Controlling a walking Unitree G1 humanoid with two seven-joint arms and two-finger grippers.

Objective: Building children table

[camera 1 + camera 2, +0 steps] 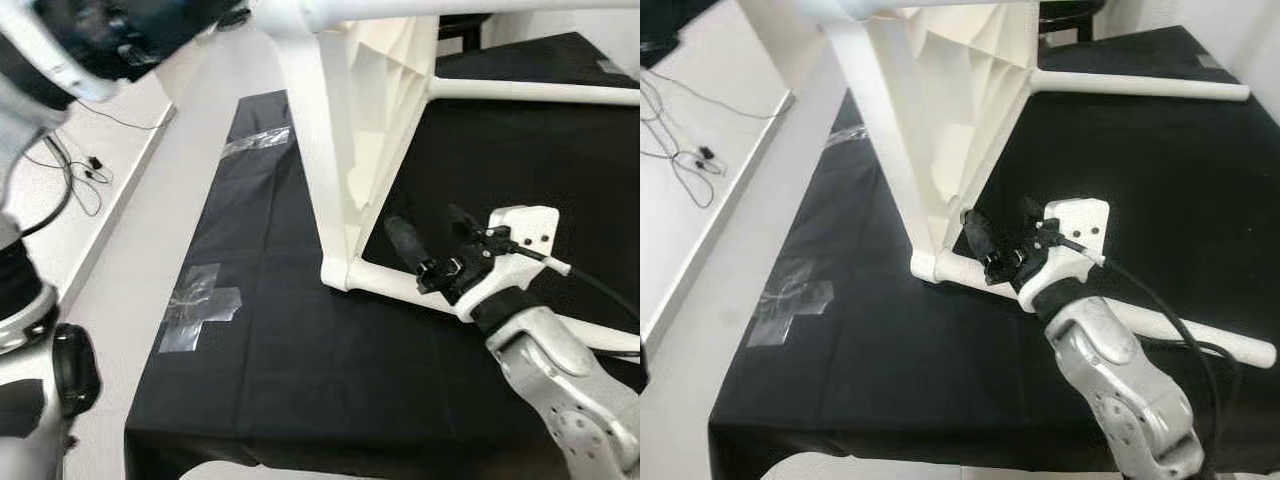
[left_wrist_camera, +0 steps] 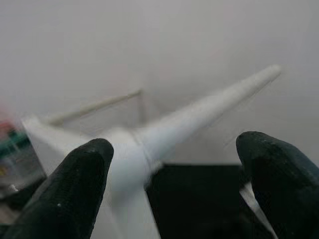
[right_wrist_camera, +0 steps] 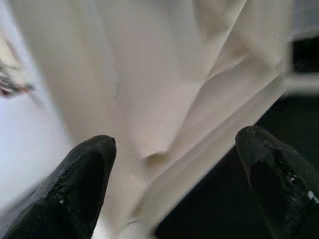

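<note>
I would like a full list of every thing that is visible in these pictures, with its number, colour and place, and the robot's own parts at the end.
children table: 1, white plastic, lying tipped on the black cloth, ribbed underside facing the right gripper, several legs sticking out
black cloth: 1, black, spread over a work table under the children table
clear tape: 2 patches, see-through, on the cloth's left part, one near and one farther at its edge
thin cable: 1, dark, on the white surface at far left
left gripper: 1, black fingers, open, raised beside an upper table leg
right gripper: 1, black fingers on a silver arm, open, low over the cloth, pointing at the table's lower corner
</note>
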